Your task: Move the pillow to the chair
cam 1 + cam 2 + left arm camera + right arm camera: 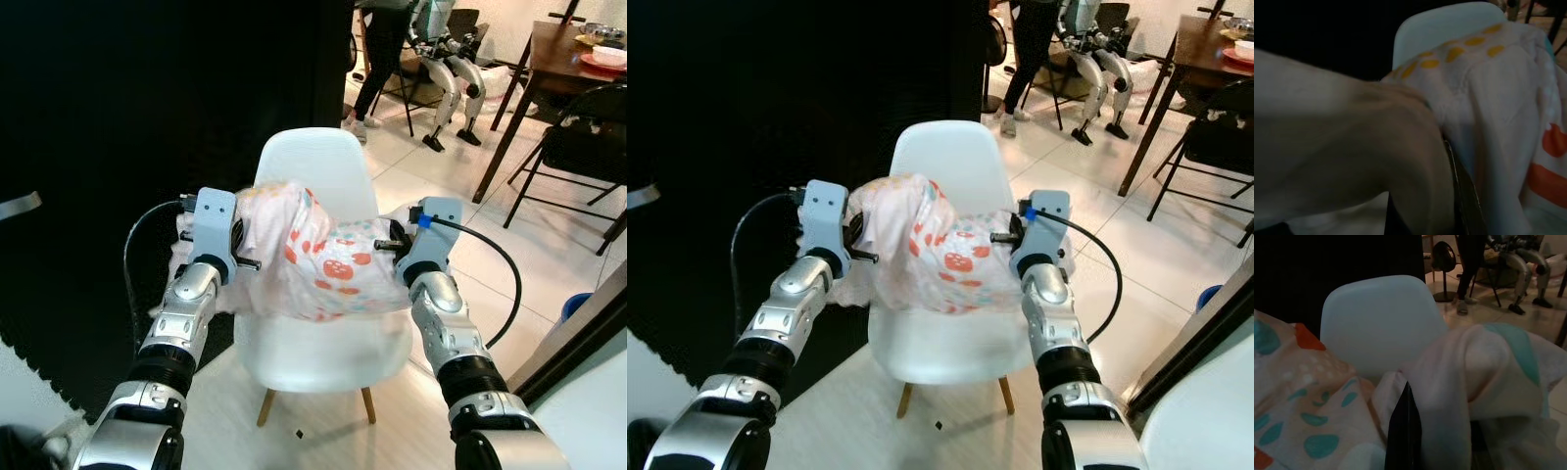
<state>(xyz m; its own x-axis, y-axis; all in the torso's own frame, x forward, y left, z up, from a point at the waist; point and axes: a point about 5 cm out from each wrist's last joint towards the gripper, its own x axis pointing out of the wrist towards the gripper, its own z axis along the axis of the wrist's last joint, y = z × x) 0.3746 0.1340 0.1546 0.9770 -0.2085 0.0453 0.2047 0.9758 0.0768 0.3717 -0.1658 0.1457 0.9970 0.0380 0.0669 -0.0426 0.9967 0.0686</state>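
The pillow [318, 259], white with orange and teal prints, is held between the left gripper [243, 247] and the right gripper [388, 245] by the white chair [323, 357], its upper part in front of the backrest. Each gripper is clamped on a fold of the cover at its own end of the pillow. The carrying step is still in hand and the placing step has not begun. A move farther forward to the chair is called for next, then a lowering onto the middle of the seat and a release at both ends, with care that nothing overhangs the front edge. Whether the pillow already touches the seat cannot be told, since its underside is hidden. The fingertips are buried in cloth, and both wrist views are dim.
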